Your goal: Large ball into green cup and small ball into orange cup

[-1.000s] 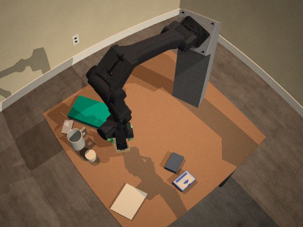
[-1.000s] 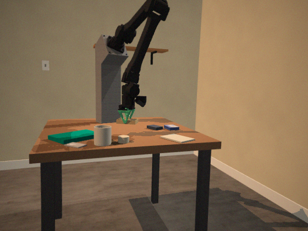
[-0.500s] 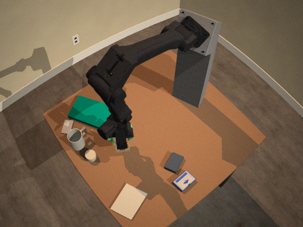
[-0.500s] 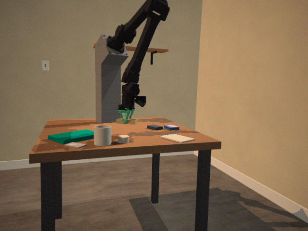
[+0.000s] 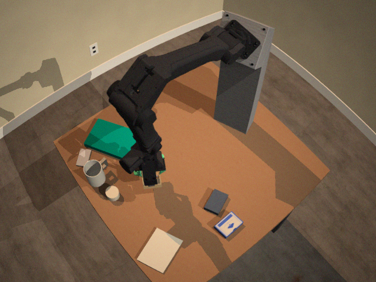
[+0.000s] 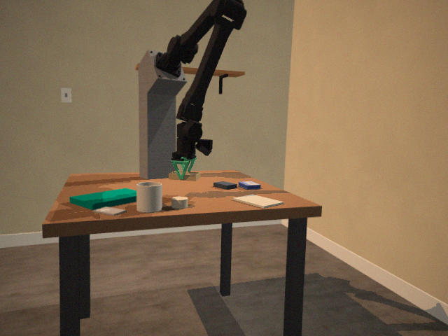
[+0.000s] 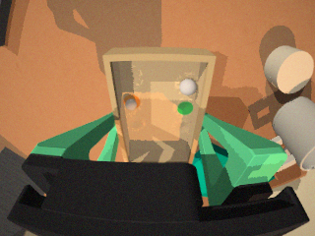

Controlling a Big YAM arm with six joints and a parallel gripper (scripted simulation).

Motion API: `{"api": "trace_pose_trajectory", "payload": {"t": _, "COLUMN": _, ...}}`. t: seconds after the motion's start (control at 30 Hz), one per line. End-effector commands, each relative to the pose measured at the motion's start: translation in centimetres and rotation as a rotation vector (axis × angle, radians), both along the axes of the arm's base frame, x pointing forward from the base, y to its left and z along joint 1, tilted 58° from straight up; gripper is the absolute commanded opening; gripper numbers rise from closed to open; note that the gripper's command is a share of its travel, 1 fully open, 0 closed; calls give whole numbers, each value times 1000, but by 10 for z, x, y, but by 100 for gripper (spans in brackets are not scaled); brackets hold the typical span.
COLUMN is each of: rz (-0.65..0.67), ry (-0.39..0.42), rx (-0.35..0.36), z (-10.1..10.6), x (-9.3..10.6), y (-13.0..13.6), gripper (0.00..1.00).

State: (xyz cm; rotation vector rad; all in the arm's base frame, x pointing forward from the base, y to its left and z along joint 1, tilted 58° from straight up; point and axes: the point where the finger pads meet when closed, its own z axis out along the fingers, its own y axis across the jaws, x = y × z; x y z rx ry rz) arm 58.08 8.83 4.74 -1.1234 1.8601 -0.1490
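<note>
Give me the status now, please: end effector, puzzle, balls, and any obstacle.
End effector shut on wooden puzzle. One ball beside green cup, other ball at orange cup; neither clearly seated. Mug close by.

Gripper (image 6: 183,166) clamping wooden puzzle (image 6: 184,176); table (image 6: 231,211), mug (image 6: 148,196)

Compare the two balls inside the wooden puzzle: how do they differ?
The large ball is bigger than the small ball. In the wrist view, the large ball lies on the right, beside the green cup but not on it; the small ball lies on the left, overlapping the orange cup. Both are pale and sit inside the wooden puzzle that the gripper holds.
</note>
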Motion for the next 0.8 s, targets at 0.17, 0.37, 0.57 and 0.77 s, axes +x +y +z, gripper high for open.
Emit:
{"api": "trace_pose_trajectory", "payload": {"t": 0.17, "rz": -17, "ry": -14, "rx": 12, "z": -10, "x": -6, "y": -5, "gripper": 68}}
{"api": "trace_pose_trajectory", "payload": {"t": 0.37, "rz": -105, "ry": -118, "rx": -17, "z": -12, "x": -10, "y": 6, "gripper": 68}}
{"api": "trace_pose_trajectory", "payload": {"t": 0.57, "rz": -165, "ry": -193, "rx": -21, "z": 0, "x": -8, "y": -4, "gripper": 68}}
{"api": "trace_pose_trajectory", "payload": {"t": 0.77, "rz": -129, "ry": -179, "rx": -29, "z": 15, "x": 5, "y": -7, "gripper": 68}}
